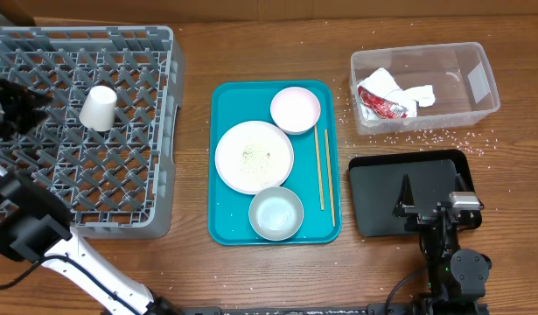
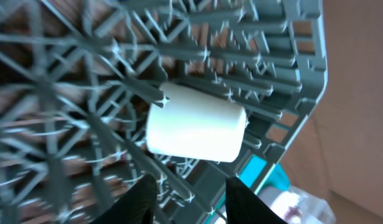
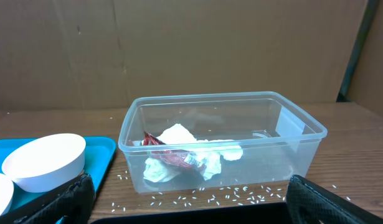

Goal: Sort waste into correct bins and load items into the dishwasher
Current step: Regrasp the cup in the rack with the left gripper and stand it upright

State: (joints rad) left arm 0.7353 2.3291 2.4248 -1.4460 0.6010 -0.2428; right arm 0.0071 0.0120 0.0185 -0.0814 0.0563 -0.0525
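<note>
A small white cup [image 1: 101, 107] [image 2: 196, 130] lies on its side on the lattice floor of the grey dishwasher rack [image 1: 155, 52] [image 2: 284, 74]. My left gripper [image 2: 191, 183] [image 1: 28, 112] sits just behind the cup, closing, with nothing between its fingers. A wide plate [image 1: 254, 156] and two bowls [image 1: 295, 109] [image 1: 275, 213] rest on the teal tray [image 1: 225, 96]. White napkins [image 1: 387, 83] [image 3: 175, 137] and a red wrapper [image 1: 382, 105] [image 3: 172, 158] lie in the clear tub [image 1: 474, 83] [image 3: 303, 134]. My right gripper [image 1: 430, 206] [image 3: 191, 202] hangs wide open over the black tray [image 1: 378, 188].
Rice-like grains [image 1: 426, 138] [image 3: 235, 198] are scattered on the wood between the tub and the black tray. Two chopsticks [image 1: 321, 166] lie along the teal tray's right side. A white bowl [image 3: 45, 160] shows at the left of the right wrist view.
</note>
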